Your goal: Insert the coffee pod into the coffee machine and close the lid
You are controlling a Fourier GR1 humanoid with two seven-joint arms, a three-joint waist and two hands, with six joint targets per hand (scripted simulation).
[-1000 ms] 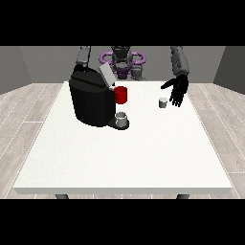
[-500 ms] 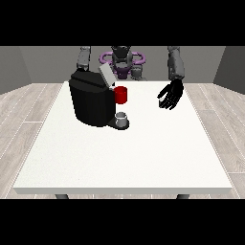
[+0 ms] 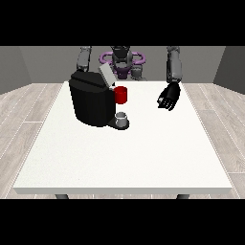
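Right-side hand [image 3: 168, 99], fingers curled, perhaps on the pod, should travel left to the coffee machine [image 3: 94, 101], under its raised lid [image 3: 106, 75].

Coffee machine [image 3: 91, 103] black, lid [image 3: 106, 75] grey, front part [image 3: 121, 94] red; table [image 3: 124, 158] white; hand at view's right [image 3: 168, 98] black.

The white worktop [image 3: 124, 153] carries a black coffee machine [image 3: 91, 98] at its far left (a small grey cup [image 3: 122, 117] on its base).
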